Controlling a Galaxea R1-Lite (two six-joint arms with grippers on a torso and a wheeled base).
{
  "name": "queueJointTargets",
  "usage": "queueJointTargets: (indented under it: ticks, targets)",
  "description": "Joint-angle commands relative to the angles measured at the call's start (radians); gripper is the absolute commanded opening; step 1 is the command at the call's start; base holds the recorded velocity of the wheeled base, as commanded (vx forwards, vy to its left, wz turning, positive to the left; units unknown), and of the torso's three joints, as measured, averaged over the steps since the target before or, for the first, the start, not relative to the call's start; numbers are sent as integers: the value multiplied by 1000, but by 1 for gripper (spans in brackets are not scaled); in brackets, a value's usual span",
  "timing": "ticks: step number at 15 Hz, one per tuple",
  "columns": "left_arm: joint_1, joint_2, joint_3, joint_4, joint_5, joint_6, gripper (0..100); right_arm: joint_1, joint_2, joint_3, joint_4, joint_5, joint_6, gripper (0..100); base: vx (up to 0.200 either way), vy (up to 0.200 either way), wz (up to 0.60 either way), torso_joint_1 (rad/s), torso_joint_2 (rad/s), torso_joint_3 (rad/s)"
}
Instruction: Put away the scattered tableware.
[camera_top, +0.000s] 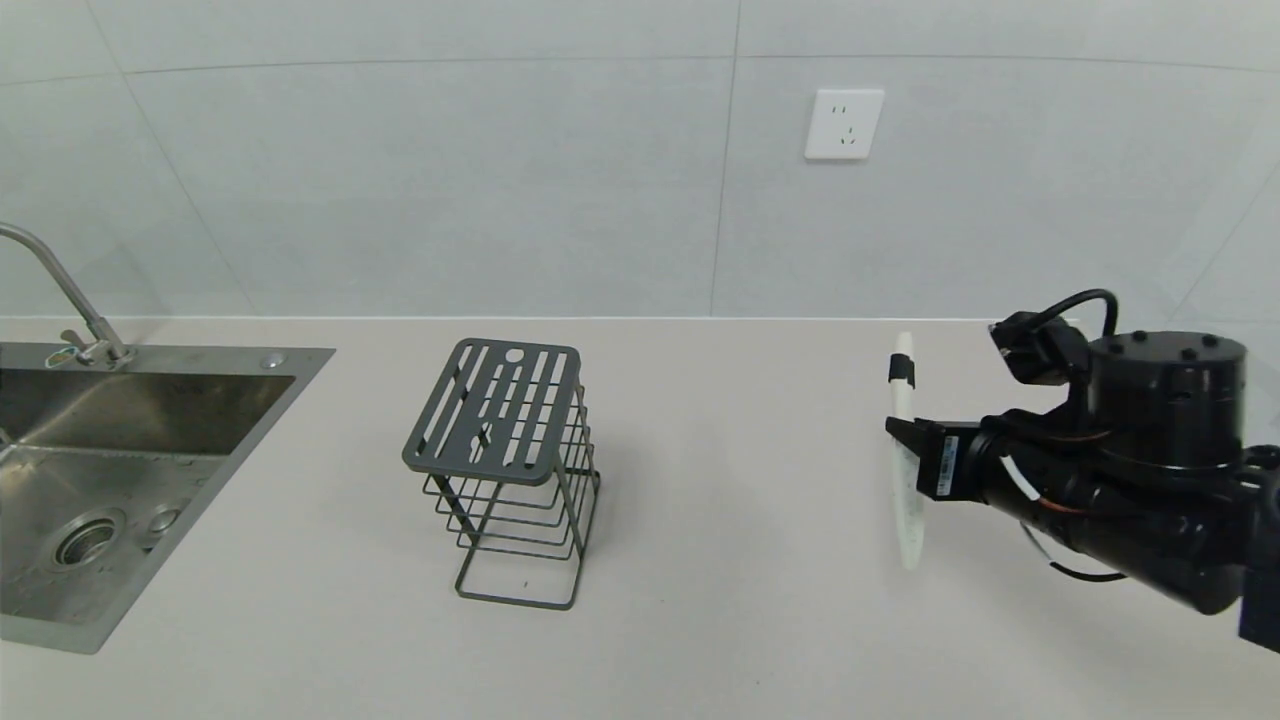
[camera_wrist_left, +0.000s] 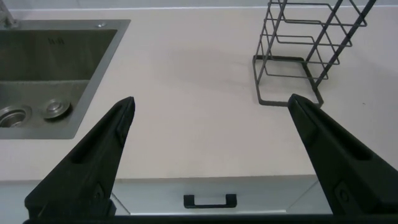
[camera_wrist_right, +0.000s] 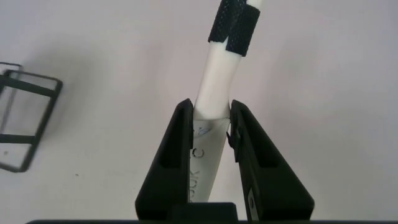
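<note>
My right gripper (camera_top: 903, 435) is shut on a white knife (camera_top: 906, 480) with a black band (camera_top: 900, 370) near its handle end. The knife stands at the right of the counter, handle toward the wall and speckled blade toward me. In the right wrist view the right gripper (camera_wrist_right: 210, 111) pinches the white knife (camera_wrist_right: 214, 93) below the black band (camera_wrist_right: 235, 28). A dark grey wire rack (camera_top: 500, 470) with a slotted top stands mid-counter, left of the spoon. My left gripper (camera_wrist_left: 211, 109) hangs open and holds nothing, over the counter's front edge, with the wire rack (camera_wrist_left: 305, 50) beyond it.
A steel sink (camera_top: 100, 470) with a faucet (camera_top: 60, 290) is set into the counter at the far left. The steel sink (camera_wrist_left: 50, 68) also lies beyond the left gripper. A wall socket (camera_top: 845, 123) sits on the tiled wall. A drawer handle (camera_wrist_left: 209, 200) shows below the counter edge.
</note>
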Motion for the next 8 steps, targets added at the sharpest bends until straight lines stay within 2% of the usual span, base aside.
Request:
queueJointTargets:
  ticks: [1, 3, 4, 5, 6, 7, 8]
  targets:
    - [0, 1, 0, -68, -2, 3, 100, -11, -114, 31, -44, 25, -4, 0, 0, 0, 0, 0, 0, 0]
    - [0, 1, 0, -209, -5, 31, 100, -47, -156, 48, -87, 65, -64, 0, 0, 0, 0, 0, 0, 0]
    - [0, 1, 0, -225, -39, 40, 100, -100, -188, 65, -136, 105, -159, 0, 0, 0, 0, 0, 0, 0]
    - [0, 3, -6, -218, -117, 39, 100, -116, -210, 68, -159, 150, -217, 0, 0, 0, 0, 0, 0, 0]
    - [0, 6, -11, -217, -148, 39, 100, -116, -219, 68, -159, 160, -231, 0, 0, 0, 0, 0, 0, 0]
    - [0, 49, -71, -203, -268, 37, 100, -104, -251, 57, -145, 180, -269, 0, 0, 0, 0, 0, 0, 0]
    - [3, 147, -121, -198, -321, 39, 100, -100, -253, 40, -137, 187, -303, 0, 0, 0, 0, 0, 0, 0]
